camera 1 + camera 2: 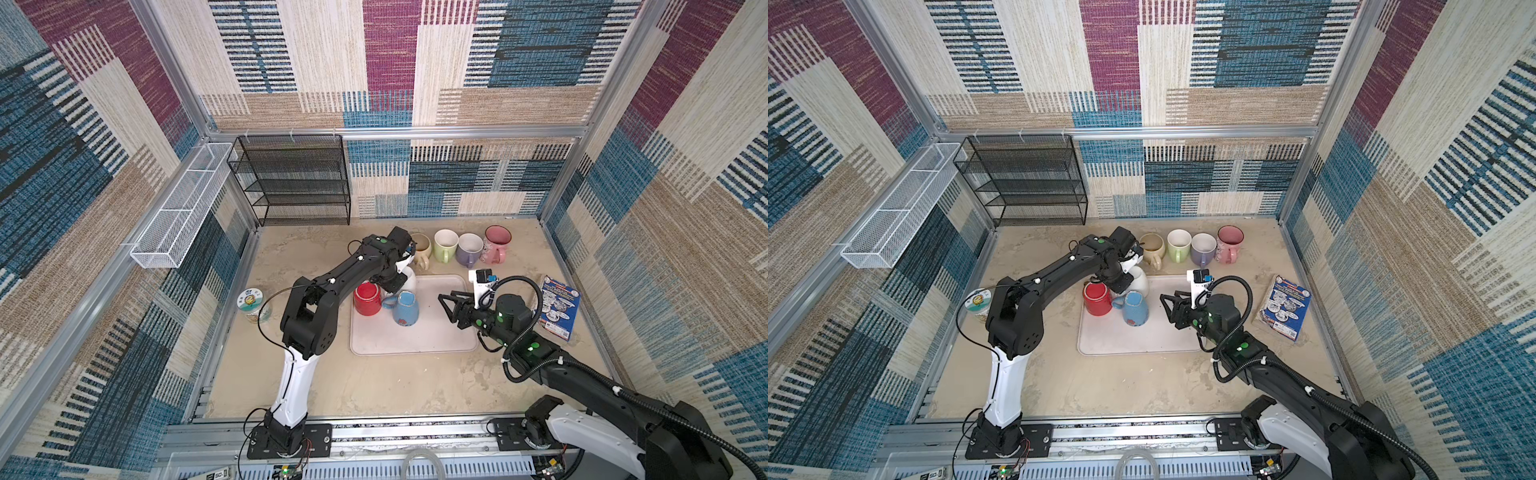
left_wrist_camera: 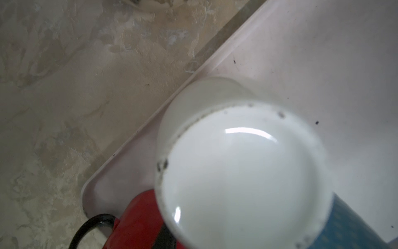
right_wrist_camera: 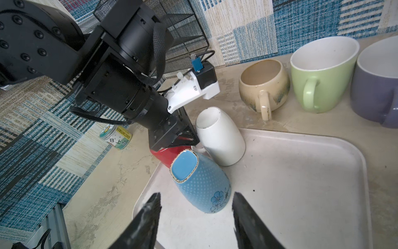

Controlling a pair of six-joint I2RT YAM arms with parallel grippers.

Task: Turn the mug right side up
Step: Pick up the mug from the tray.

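Note:
Three mugs stand upside down on the white tray (image 1: 415, 340): a white mug (image 1: 410, 277) at the middle of its far edge, a red mug (image 1: 367, 298) and a blue mug (image 1: 404, 309). My left gripper (image 3: 187, 135) is down against the white mug's (image 3: 219, 135) side, beside the red mug (image 3: 170, 154). Its fingers are seen side-on, and its own wrist view shows the white mug's base (image 2: 243, 172). My right gripper (image 3: 197, 194) hovers open over the tray, a little short of the blue mug (image 3: 200, 183), touching nothing.
Beige (image 1: 420, 245), green (image 1: 444, 245), purple (image 1: 468, 248) and pink (image 1: 495, 244) mugs stand upright in a row behind the tray. A jar (image 1: 252, 305) sits left, a book (image 1: 559, 307) right. A black mesh shelf (image 1: 293, 178) stands at the back wall.

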